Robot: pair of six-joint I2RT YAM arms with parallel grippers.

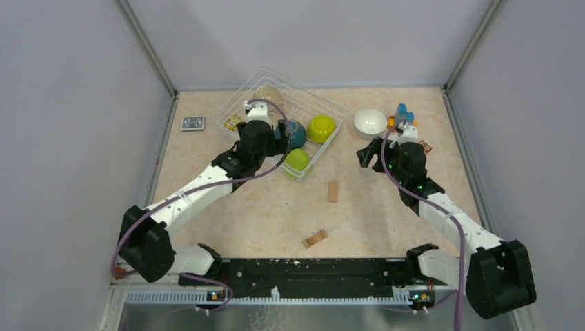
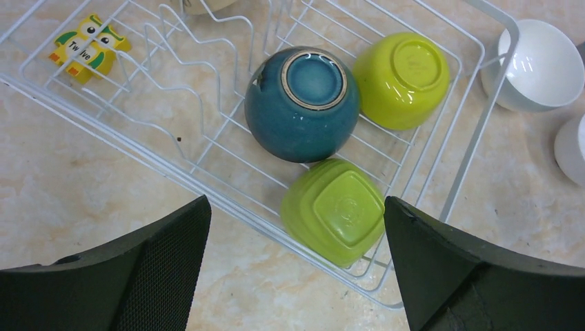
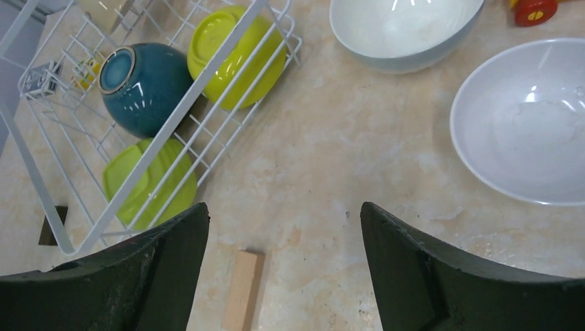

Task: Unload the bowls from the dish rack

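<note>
Pale beige marbled tabletop [image 1: 386, 207] with grey walls around it. From the top camera, the pale wire dish rack [image 1: 238, 103] sits angled at the far left-centre. In it are a beige bowl [image 1: 269, 93] at the back, a dark teal bowl [image 1: 296, 134], a round lime green bowl [image 1: 321, 128] and a second lime green bowl with a squarish base [image 1: 298, 160] at the near corner. The left gripper [image 1: 265, 141] hangs over the rack's near side, just beside the teal bowl. The right gripper [image 1: 386, 157] is off to the right of the rack, near a white bowl [image 1: 370, 122] sitting upright on the table. Can't tell jaw state for either one from up here. Two small wooden blocks [image 1: 333, 191] lie on the table, closer to the arms.

Left wrist cam: left gripper [image 2: 296, 276] is spread wide and holding nothing, with both fingers [image 2: 138, 269] above the table. The squarish lime bowl [image 2: 334, 210] lies upside down between them and a bit ahead. The teal bowl [image 2: 302, 103] and round lime bowl [image 2: 401, 79] are farther in, both bottom-up. A yellow owl toy [image 2: 86, 47] sits in the rack's far left part. Two white bowls [image 2: 541, 65] are outside the rack wire [image 2: 476, 131], on the right.

Right wrist cam: right gripper [image 3: 283, 276] is also wide open and empty, over bare table. Both white bowls [image 3: 524, 121] sit upright ahead and to the right. The rack [image 3: 227, 65] with the teal and lime bowls is ahead on the left. One wooden block [image 3: 243, 289] lies between the fingers.
</note>
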